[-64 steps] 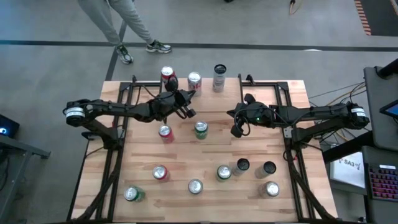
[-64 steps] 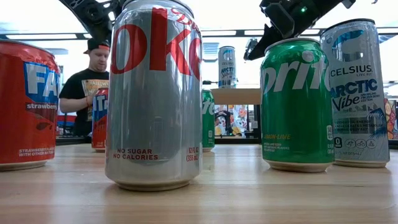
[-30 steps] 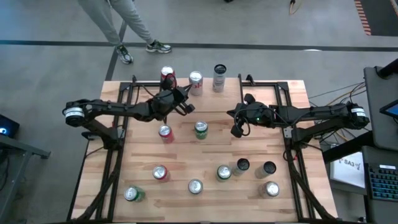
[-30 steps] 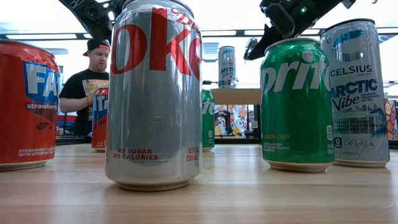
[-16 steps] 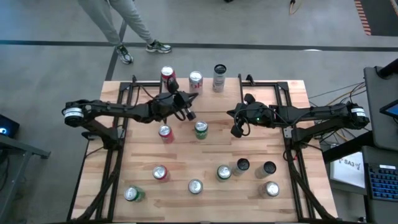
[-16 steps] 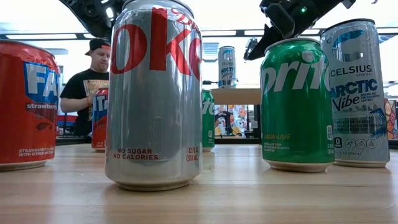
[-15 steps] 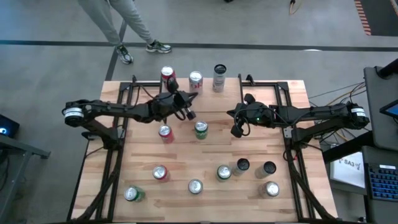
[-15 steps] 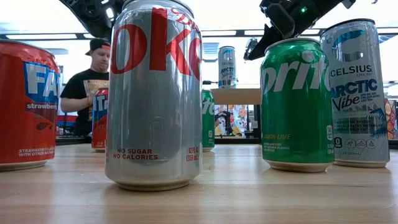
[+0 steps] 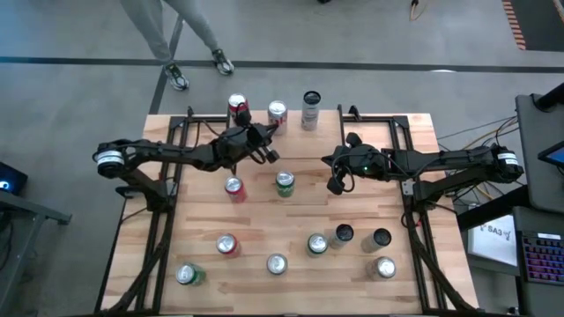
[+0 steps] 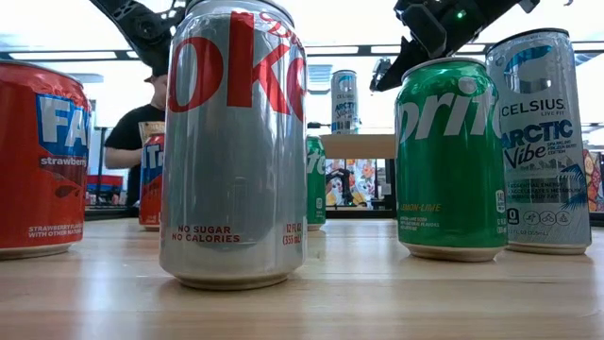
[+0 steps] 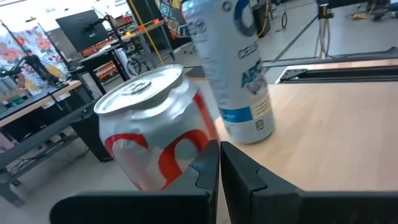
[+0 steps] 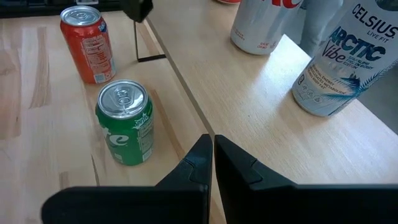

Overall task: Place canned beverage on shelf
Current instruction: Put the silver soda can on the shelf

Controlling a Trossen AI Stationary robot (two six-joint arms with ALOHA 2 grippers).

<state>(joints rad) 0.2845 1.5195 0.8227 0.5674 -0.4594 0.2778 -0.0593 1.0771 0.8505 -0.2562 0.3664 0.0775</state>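
Note:
The shelf is a raised light-wood board at the table's far side. On it stand a red can, a silver-and-red can and a tall white-and-blue can. My left gripper is shut, hovers over the shelf and points at the silver-and-red can, with its fingertips close before it. My right gripper is shut and hangs over the shelf's right end, holding nothing. My left gripper's shut fingertips stand level right before the side of the silver-and-red can on the shelf; the fingers themselves hide the spot, so I cannot tell whether they touch it.
A green can and a red can stand on the table just before the shelf. Several more cans stand along the near side, and they fill the low view. A person walks past the far edge.
My left gripper has rolled a little at the wrist over the shelf and stayed shut by the silver-and-red can. That can has shifted slightly back and to the right; the other cans have not moved. The person beyond the far edge has stepped on.

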